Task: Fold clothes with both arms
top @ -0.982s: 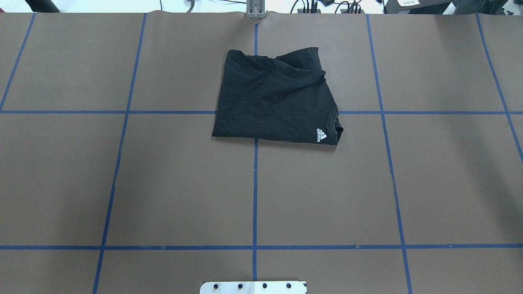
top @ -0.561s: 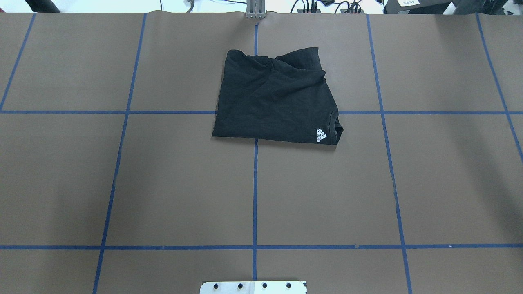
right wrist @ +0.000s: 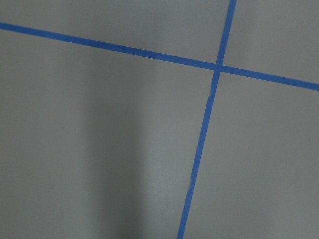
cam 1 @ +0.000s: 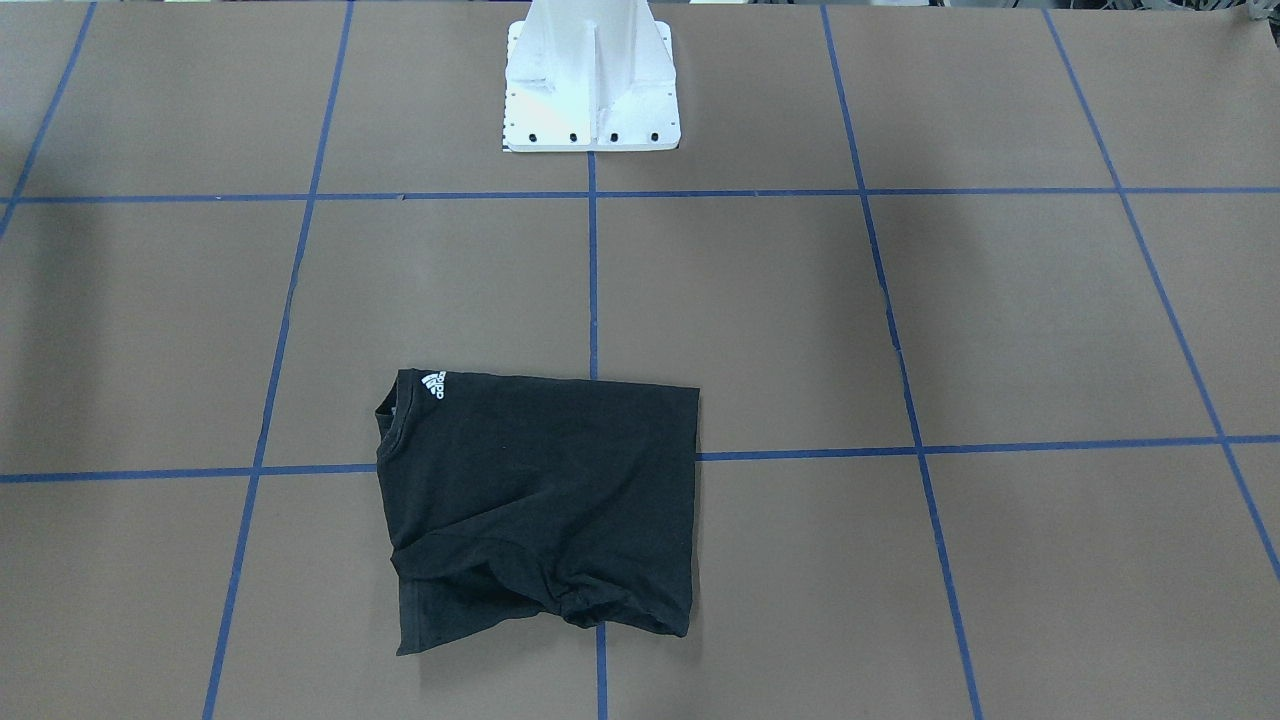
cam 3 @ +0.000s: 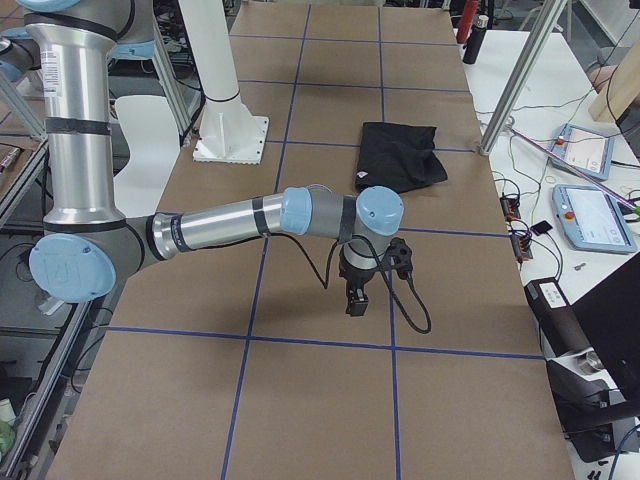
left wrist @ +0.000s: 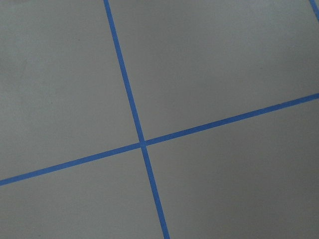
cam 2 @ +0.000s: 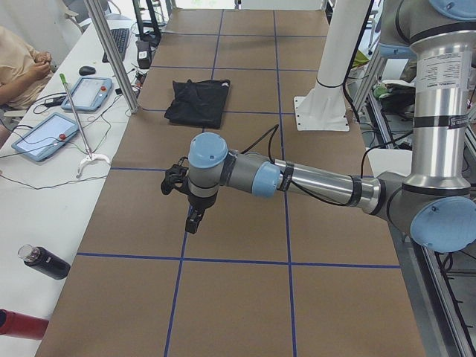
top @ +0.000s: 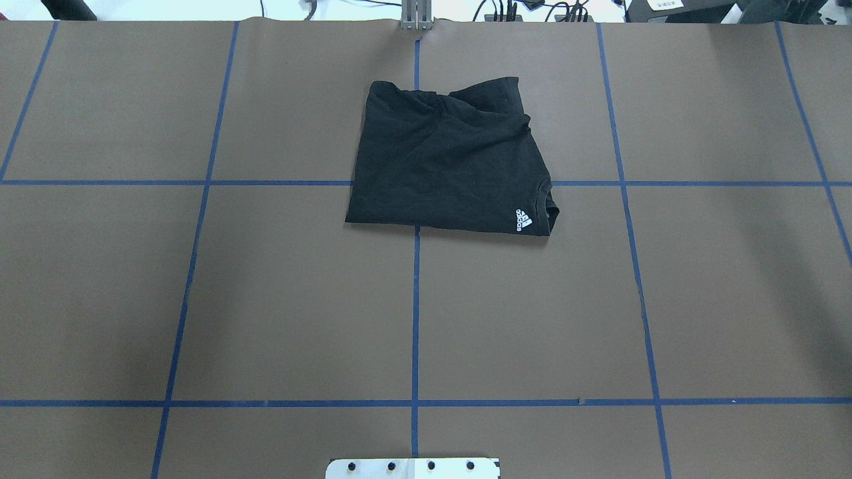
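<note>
The black T-shirt (top: 449, 166) lies folded into a rough rectangle on the far middle of the brown table, its small white logo (top: 524, 221) facing up at the near right corner. It also shows in the front-facing view (cam 1: 540, 500). Neither arm shows in the overhead or front-facing views. In the exterior left view my left gripper (cam 2: 192, 219) hangs above bare table, well away from the shirt (cam 2: 197, 103). In the exterior right view my right gripper (cam 3: 355, 300) hangs the same way, away from the shirt (cam 3: 400, 155). I cannot tell whether either is open or shut. Both wrist views show only table and blue tape.
Blue tape lines (top: 415, 313) divide the table into squares. The white pedestal base (cam 1: 590, 80) stands at the robot's edge. A side bench holds tablets (cam 2: 41, 137), cables and a dark bottle (cam 2: 43, 262); a metal post (cam 2: 111, 56) stands at the table's far edge.
</note>
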### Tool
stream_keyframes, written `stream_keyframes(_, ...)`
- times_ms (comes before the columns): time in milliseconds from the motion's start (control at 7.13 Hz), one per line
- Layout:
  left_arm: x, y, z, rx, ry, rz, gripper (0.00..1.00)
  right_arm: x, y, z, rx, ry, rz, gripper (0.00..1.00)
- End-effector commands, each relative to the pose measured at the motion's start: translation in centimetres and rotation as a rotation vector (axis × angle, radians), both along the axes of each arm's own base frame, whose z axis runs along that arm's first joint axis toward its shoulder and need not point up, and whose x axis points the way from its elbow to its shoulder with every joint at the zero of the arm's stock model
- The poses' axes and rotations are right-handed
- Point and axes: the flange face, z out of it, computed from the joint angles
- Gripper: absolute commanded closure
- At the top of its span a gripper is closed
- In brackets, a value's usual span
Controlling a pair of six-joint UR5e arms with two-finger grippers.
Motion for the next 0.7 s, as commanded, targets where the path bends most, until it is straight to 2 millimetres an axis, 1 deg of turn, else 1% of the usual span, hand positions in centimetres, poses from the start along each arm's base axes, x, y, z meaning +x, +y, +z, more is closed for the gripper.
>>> stream_keyframes(0, 0.3, -0.7, 0.7, 0.036, 0.038, 0.013, 0.0, -0.2, 0.3, 1.1, -0.024, -0.022, 0.0, 0.0)
stream_keyframes(140, 0.3, -0.7, 1.3, 0.026, 0.041, 0.014, 0.0, -0.2, 0.2, 1.1, -0.013, -0.019, 0.001, 0.0)
stream_keyframes(281, 0.3, -0.5, 0.6, 0.036, 0.043, 0.014, 0.0, -0.1, 0.8, 2.0, 0.015, -0.014, 0.002, 0.0)
stream_keyframes(421, 0.3, -0.5, 0.6, 0.039, 0.044, 0.015, 0.0, 0.0, 1.5, 2.3, 0.046, -0.015, 0.003, 0.0)
stream_keyframes(561, 0.4, -0.6, 1.2, 0.034, 0.041, 0.02, 0.0, 0.1, 1.6, 2.9, 0.057, -0.008, 0.002, 0.0)
